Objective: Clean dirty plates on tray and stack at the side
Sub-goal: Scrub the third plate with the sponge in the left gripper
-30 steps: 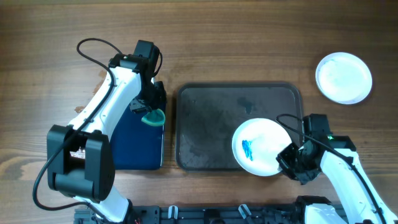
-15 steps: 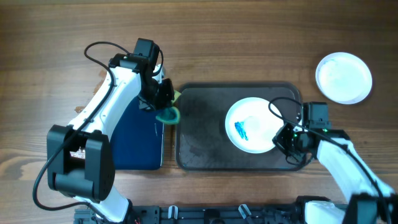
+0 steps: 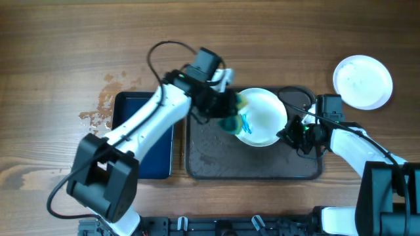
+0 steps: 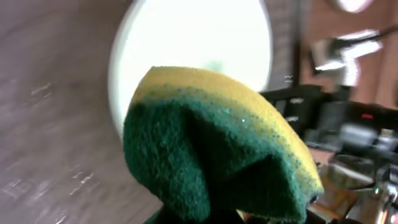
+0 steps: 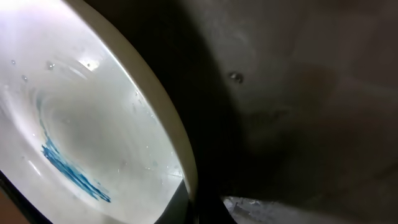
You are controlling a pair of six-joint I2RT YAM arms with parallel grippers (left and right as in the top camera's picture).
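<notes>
The right gripper point(image 3: 291, 133) clamps the rim of a blue-smeared plate point(image 3: 266, 111) over the tray point(image 3: 216, 154). The left gripper point(image 3: 230, 122), clenched on a sponge point(image 4: 211, 155), is at the plate's left side. Another plate point(image 3: 363, 80) sits on the surface beyond the tray's far-right corner.

Green-and-yellow sponge point(image 4: 211, 155), dark blue basin point(image 3: 156, 159), wooden table point(image 3: 52, 52).

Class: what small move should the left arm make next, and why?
Probably press the sponge onto the blue smear and rub: the left gripper holds it beside the smear, and the right gripper grips the plate over the tray.
</notes>
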